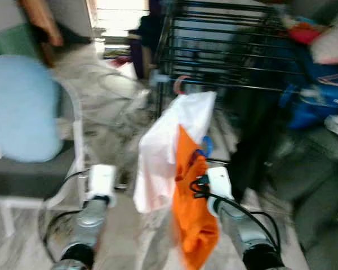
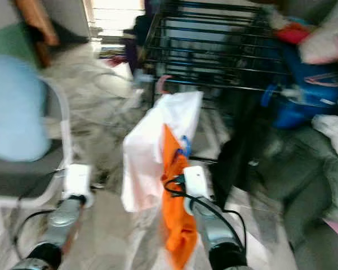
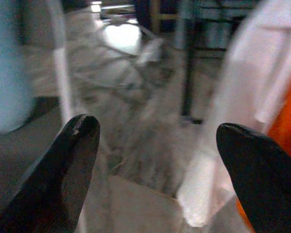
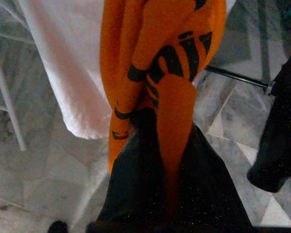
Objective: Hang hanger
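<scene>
An orange garment point(image 1: 194, 219) with black print hangs from a blue hanger point(image 1: 206, 147), and my right gripper point(image 4: 167, 160) is shut on it, the cloth draped over the fingers. Just behind it, a white garment point(image 1: 169, 146) hangs from a pink hook point(image 1: 180, 84) at the front rail of the black wire drying rack point(image 1: 231, 50). The orange garment sits below that rail, to the right of the white one. My left gripper point(image 3: 155, 145) is open and holds nothing, low to the left, pointing mostly forward. The views are blurred.
A white-framed chair with a light blue cushion point(image 1: 22, 107) stands at the left. A black cloth point(image 1: 253, 140) hangs from the rack beside my right arm. Blue bags and piled laundry point(image 1: 321, 101) crowd the right side. Cables lie on the floor point(image 1: 124, 230).
</scene>
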